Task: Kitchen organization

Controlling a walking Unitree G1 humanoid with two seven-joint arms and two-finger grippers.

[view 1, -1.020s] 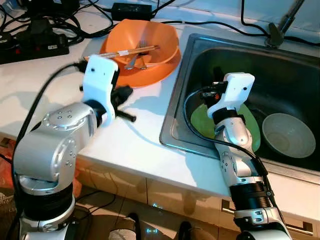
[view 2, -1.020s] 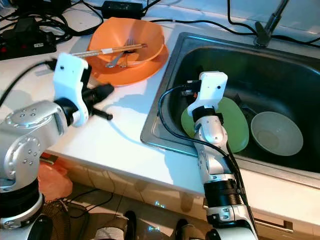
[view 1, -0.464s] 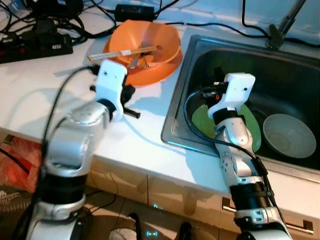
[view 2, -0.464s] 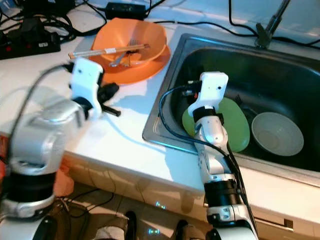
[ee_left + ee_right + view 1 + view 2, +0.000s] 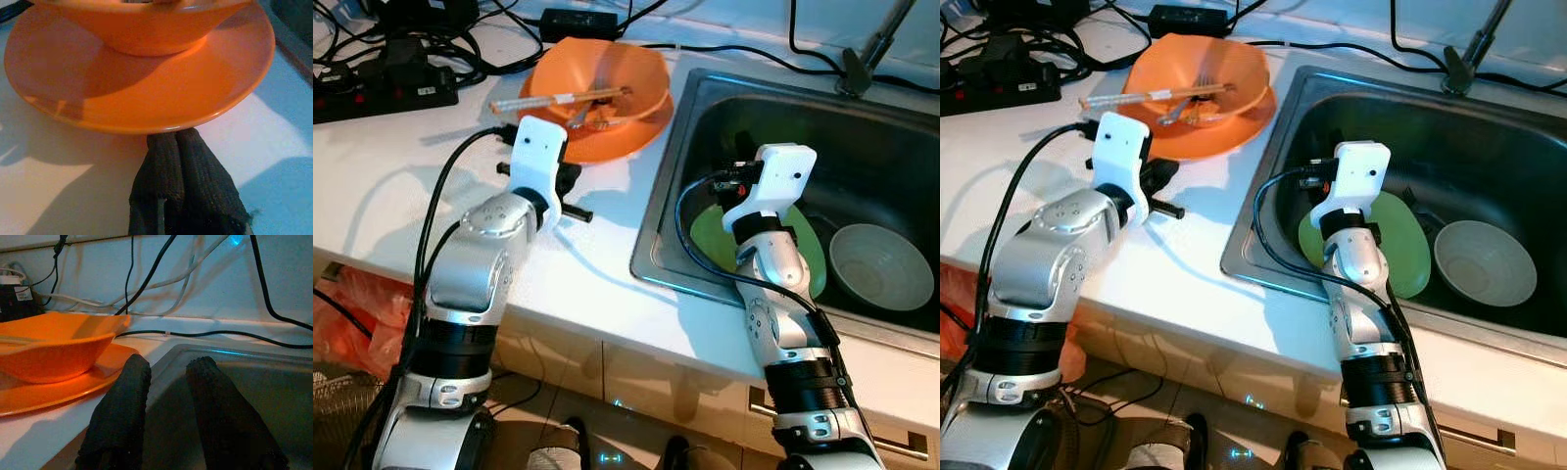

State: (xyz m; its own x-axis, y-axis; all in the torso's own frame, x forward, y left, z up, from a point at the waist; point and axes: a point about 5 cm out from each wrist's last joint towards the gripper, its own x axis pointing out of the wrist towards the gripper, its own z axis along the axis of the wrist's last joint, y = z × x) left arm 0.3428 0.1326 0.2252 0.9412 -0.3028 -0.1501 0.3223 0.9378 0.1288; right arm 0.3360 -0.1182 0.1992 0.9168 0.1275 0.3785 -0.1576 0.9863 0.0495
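My left gripper (image 5: 178, 139): fingers pressed together, nothing between them, tips just at the near rim of the orange plate (image 5: 230, 93), low over the white counter (image 5: 401, 166).

Orange plate: on the counter, just beside the sink (image 5: 862, 127) on its left side, touching nothing of mine that I can confirm; whether my fingertips meet its rim I cannot tell.

Orange bowl (image 5: 597, 78): stands upright on the orange plate, directly beyond my left gripper.

Chopsticks (image 5: 558, 99): laid across the bowl's rim. A fork (image 5: 1185, 103) lies inside the bowl under them.

My right gripper (image 5: 166, 377): fingers set narrowly apart, holding nothing, raised at the sink's left wall, pointed toward the sink's far left corner and the back wall.

Green plate (image 5: 1400, 245): lies in the sink basin, leaning slightly, beneath and behind my right forearm.

Pale bowl (image 5: 881, 264): upright in the sink basin, just beside the green plate on its right.

Faucet (image 5: 867, 49): at the sink's far rim.

Power strip (image 5: 382, 93) and black cables (image 5: 440, 39): on the counter, well left of the sink, beyond the orange plate.
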